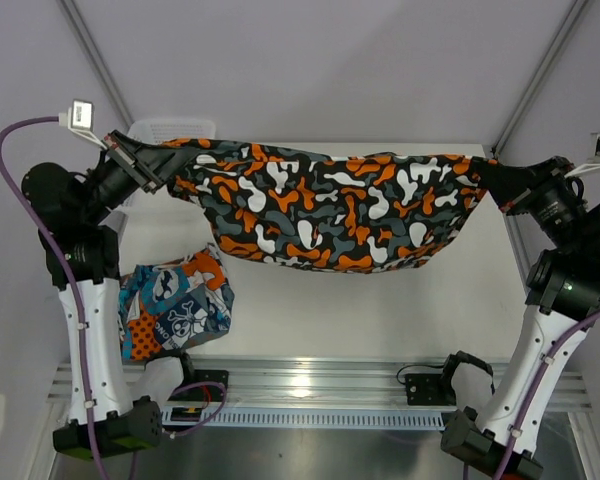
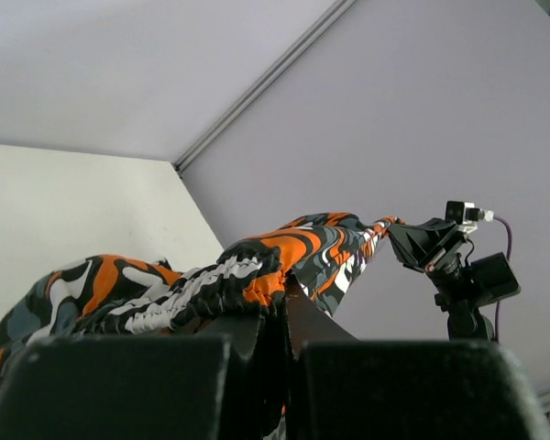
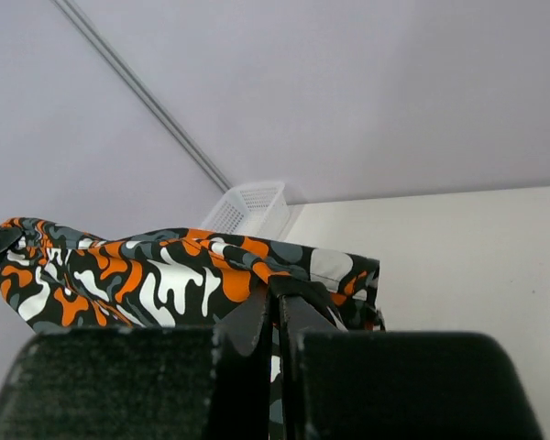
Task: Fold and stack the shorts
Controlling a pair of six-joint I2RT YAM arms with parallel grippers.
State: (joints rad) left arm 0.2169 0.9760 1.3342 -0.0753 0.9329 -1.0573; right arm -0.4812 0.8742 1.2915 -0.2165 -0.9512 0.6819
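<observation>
Holding camouflage shorts aloft: left claw one end, right claw other.

Bright, even, soft light; faint shadows; wrist views blurred near the lens

Orange-black-white-grey camouflage shorts

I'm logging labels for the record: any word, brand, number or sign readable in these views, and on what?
No text readable in any view.
Orange, black, white and grey camouflage shorts, held between the left gripper and right gripper: no label shows.
Teal-blue, orange and white patchwork skull-print shorts: lettering, if any, too small to read.
</observation>
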